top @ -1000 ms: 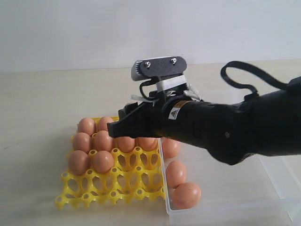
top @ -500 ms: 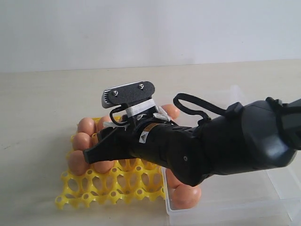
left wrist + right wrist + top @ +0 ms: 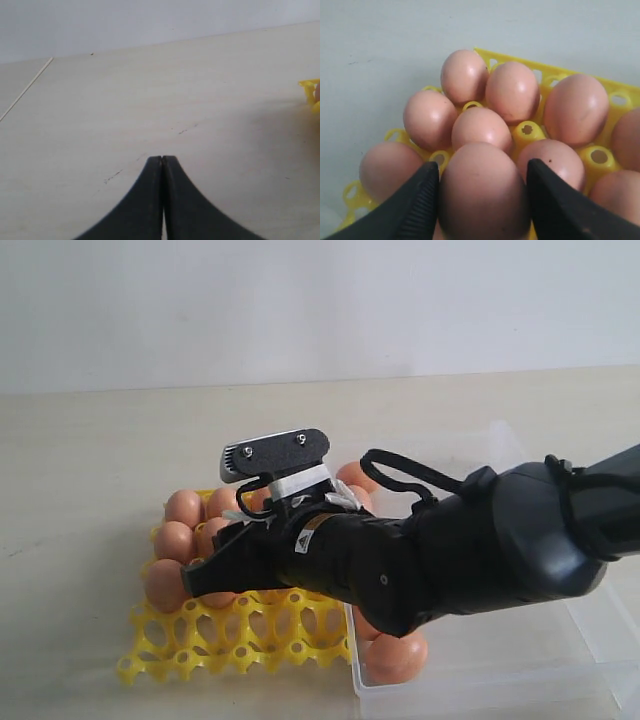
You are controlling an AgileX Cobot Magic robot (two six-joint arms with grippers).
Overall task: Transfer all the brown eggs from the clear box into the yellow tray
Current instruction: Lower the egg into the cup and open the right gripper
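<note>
Now sits lower and farther over the tray (image 3: 240, 640) than a second ago, clear of the box (image 3: 500, 680); likely close to seating. Reaches in low, wrist tipped down. Pinches an egg (image 3: 480, 175) in the right gripper (image 3: 482, 200), with filled cups just ahead and beneath. Holds the left gripper (image 3: 162, 165) pressed together over bare table (image 3: 150, 100). Leaves more eggs (image 3: 395, 655) behind, in the box.

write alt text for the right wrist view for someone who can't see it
The right pincer holds a brown egg between its two black fingers, close to the camera. Behind it, other brown eggs sit in the cups of a yellow tray on a pale table.
</note>
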